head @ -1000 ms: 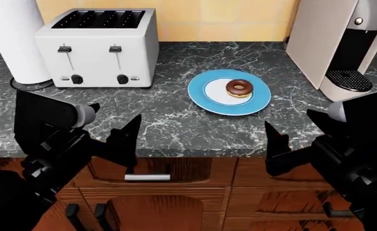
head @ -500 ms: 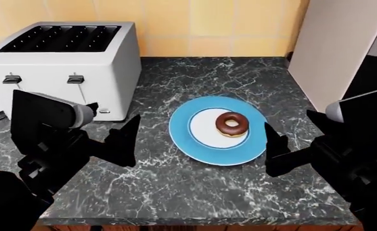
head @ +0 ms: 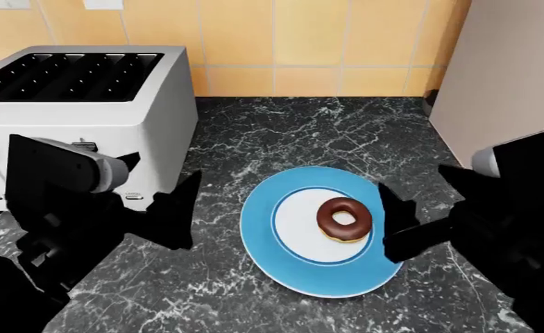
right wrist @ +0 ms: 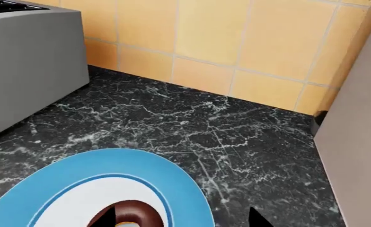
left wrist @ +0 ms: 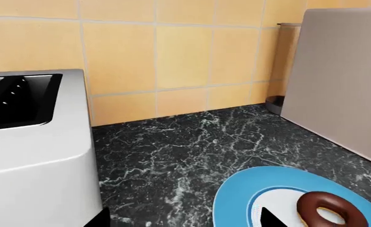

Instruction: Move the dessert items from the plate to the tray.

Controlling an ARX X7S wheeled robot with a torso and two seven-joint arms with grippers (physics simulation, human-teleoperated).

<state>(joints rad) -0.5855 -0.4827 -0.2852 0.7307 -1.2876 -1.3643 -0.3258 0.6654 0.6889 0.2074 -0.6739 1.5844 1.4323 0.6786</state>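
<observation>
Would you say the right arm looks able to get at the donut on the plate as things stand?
Probably yes. The right gripper hangs just beside the donut, which lies uncovered on the blue plate, and nothing stands between them; the toaster is well off to the other side.

A countertop [head: 282, 132] fills the head view, ending at a tiled wall [head: 282, 41] at twelve o'clock. A plate [head: 282, 277] sits on the counter near the centre, slightly toward five o'clock. One donut [head: 344, 219] lies on the plate, off-centre toward the plate's three o'clock side. A toaster [head: 78, 118] stands on the counter at ten o'clock from the plate, apart from it. A tall appliance [head: 504, 90] stands at two o'clock, by the wall. The left gripper [head: 175, 215] is at nine o'clock from the plate, the right gripper [head: 394, 222] at three o'clock, just beside the donut.
</observation>
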